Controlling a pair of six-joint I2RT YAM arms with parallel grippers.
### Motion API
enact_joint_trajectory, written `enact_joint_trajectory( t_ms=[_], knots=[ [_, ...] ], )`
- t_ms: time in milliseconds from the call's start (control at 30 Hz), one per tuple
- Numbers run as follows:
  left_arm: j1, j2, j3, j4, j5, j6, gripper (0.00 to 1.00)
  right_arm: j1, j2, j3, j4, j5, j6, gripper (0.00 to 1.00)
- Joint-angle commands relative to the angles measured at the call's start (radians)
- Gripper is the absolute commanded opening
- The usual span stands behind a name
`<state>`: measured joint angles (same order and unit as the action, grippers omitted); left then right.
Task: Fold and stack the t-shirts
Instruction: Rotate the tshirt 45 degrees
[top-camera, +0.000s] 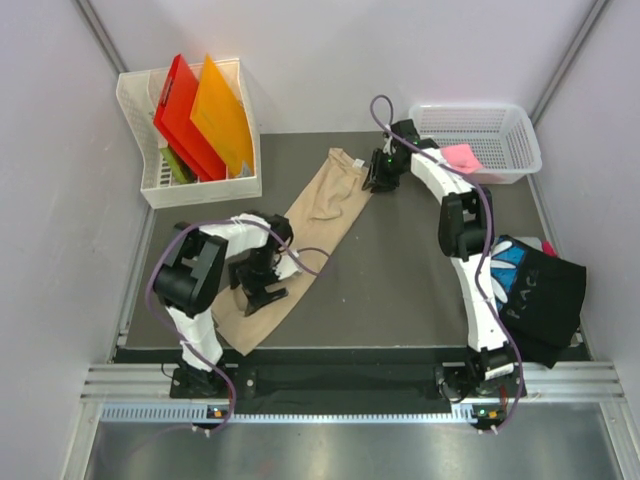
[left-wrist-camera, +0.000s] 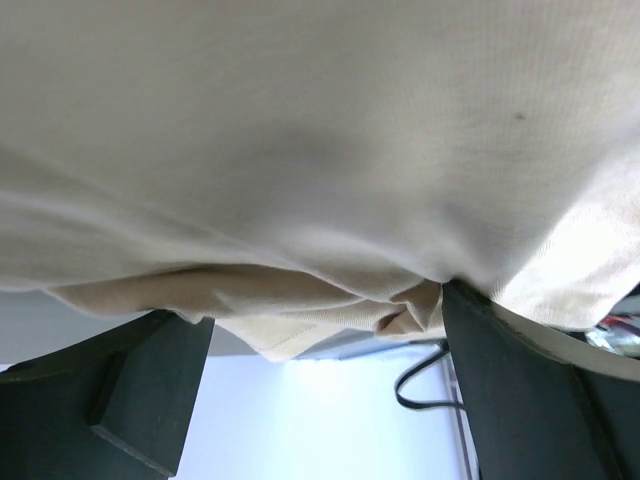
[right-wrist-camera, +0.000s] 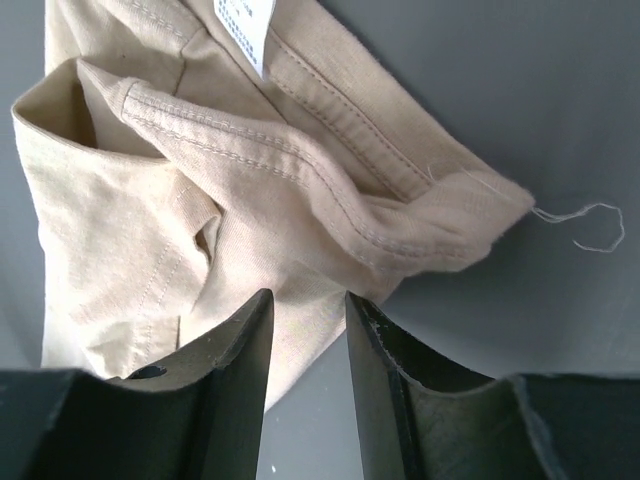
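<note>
Large tan soft-cloth t-shirt (top-camera: 318, 215): a narrow strip on the dark grey table (top-camera: 400, 290), long axis diagonal, white-labelled collar end far-centre, opposite end near-left. Left gripper (top-camera: 262, 290) spread wide at the near end, cloth against its fingers, nothing clamped; right gripper (right-wrist-camera: 305, 310) narrowly parted over the collar end, nothing pinched. Recommended: bite all layers squarely at each end, lift level, and bring end to end.
</note>
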<state>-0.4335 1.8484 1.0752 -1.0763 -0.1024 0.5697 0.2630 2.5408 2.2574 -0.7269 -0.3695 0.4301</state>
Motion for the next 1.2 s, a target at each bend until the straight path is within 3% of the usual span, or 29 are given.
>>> enact_joint_trajectory(
  t_ms=[0, 333, 667, 967, 1167],
  knots=[
    [-0.071, 0.109, 0.041, 0.145, 0.417, -0.036, 0.99, -0.062, 0.093, 0.04, 0.104, 0.112, -0.014, 0.36],
    [-0.152, 0.276, 0.346, 0.108, 0.515, -0.09, 0.99, -0.103, 0.121, 0.116, 0.145, 0.092, 0.004, 0.35],
    [-0.194, 0.295, 0.479, 0.07, 0.569, -0.125, 0.99, -0.097, 0.121, 0.111, 0.156, 0.02, -0.014, 0.35],
    [-0.076, 0.045, 0.431, -0.085, 0.602, -0.113, 0.99, -0.012, 0.01, 0.041, 0.072, 0.009, -0.076, 0.36],
    [0.067, -0.095, 0.365, -0.209, 0.624, -0.088, 0.99, 0.041, -0.091, 0.022, -0.002, 0.026, -0.102, 0.49]
  ],
)
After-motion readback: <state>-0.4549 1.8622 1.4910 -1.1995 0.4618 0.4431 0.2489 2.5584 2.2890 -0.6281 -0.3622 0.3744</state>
